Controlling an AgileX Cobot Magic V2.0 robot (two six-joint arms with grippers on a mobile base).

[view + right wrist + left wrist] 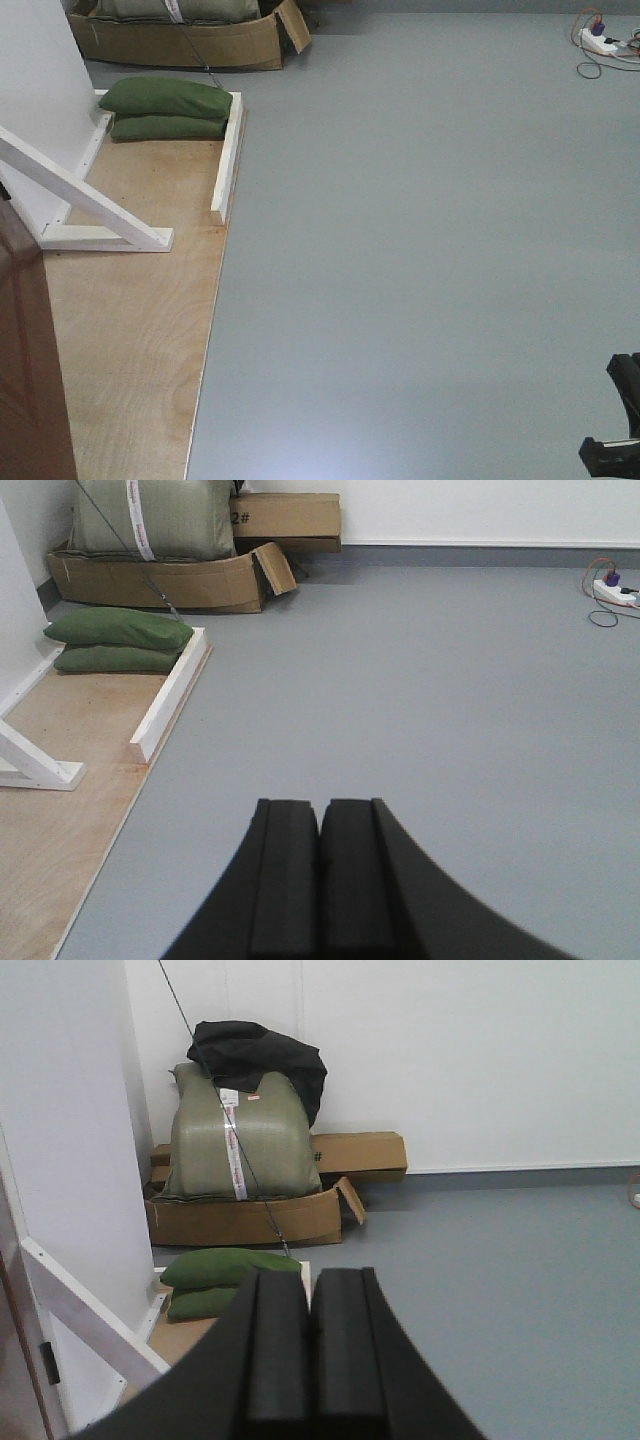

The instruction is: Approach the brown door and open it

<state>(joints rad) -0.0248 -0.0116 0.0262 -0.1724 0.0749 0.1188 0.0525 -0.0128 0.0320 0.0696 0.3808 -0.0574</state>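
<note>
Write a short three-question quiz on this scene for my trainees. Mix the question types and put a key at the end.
1. True or false: the left gripper and the right gripper are both shut with nothing between their pads.
2. What lies stacked at the far end of the light plywood floor panel?
A. green sandbags
B. a red bucket
C. a blue chair
3. Fill in: in the front-facing view, the glossy reddish-brown wooden door shows at the ___ edge of the picture.

Key: 1 true; 2 A; 3 left.
</note>
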